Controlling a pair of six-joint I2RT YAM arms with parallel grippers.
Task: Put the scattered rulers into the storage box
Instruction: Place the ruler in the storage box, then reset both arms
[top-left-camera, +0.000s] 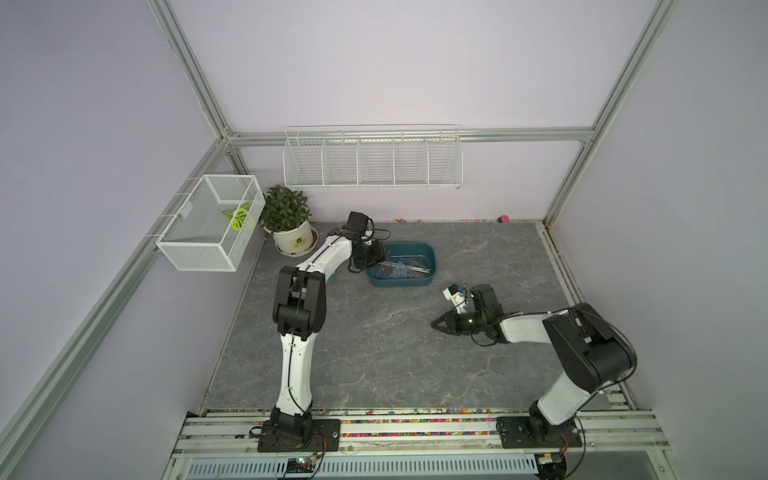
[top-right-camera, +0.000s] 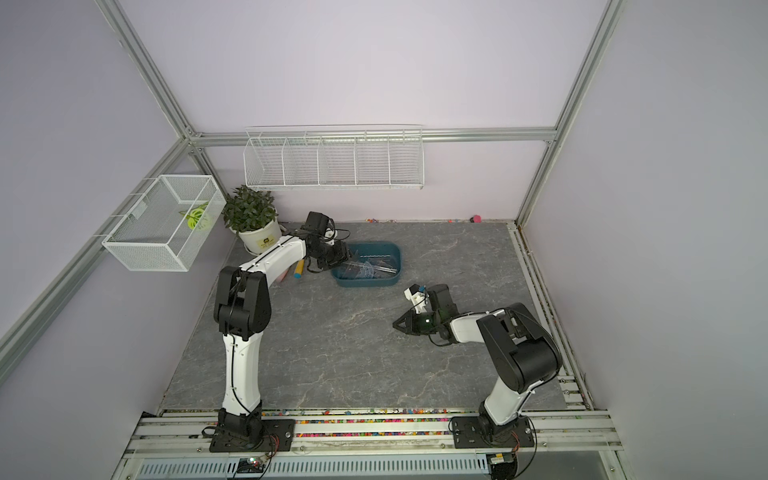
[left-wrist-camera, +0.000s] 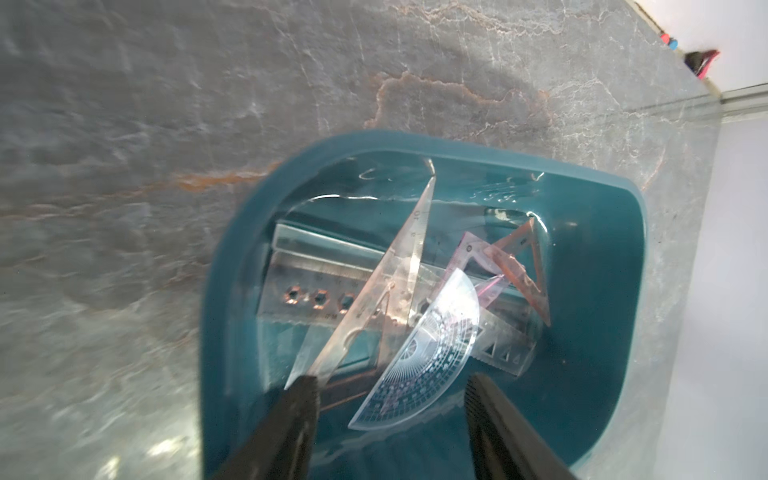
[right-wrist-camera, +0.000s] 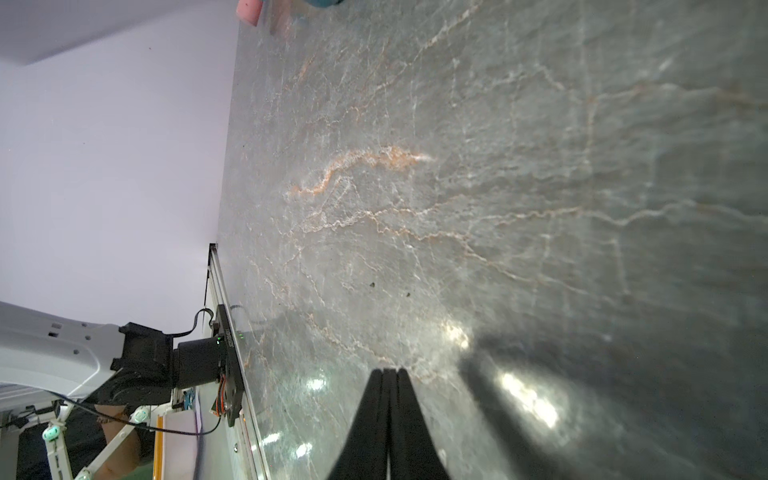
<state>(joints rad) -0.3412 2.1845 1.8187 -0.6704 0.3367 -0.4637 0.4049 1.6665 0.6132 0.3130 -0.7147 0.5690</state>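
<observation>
Starting on the left: my left gripper (left-wrist-camera: 390, 386) hangs over the left end of the storage box (top-left-camera: 432, 259). The box sits around the middle of the frame, a touch below centre, in both top views. The jaws stand well apart with nothing pinched between them. One finger (left-wrist-camera: 299, 399) is right at the tip of the clear set-square (left-wrist-camera: 409, 249); whether it actually touches, I can't tell. My guess at why it's low and inside the walls is that thin slippery plastic skids if you let go from high up, so you release it down in the tub.

The rulers (top-left-camera: 399, 268) are all piled in the box, as far as I can see. The box's long side runs left to right across the top views, and the long straight ruler (left-wrist-camera: 332, 266) lies along that same axis. The set-square crosses it at a slant, with its sharp point aimed at the far long wall. The protractor (left-wrist-camera: 432, 345) sits on top with its straight edge diagonal, next to the brownish triangles (left-wrist-camera: 523, 266).

Further right and lower in the frame, well apart from the box, the right gripper (top-left-camera: 434, 325) is low over bare table (top-left-camera: 374, 353). Its fingers are pressed together and empty, nose pointing frame-left. Parked out of the other arm's way, I reckon. I can't spot any ruler loose on the tabletop, so this looks nearly done.
</observation>
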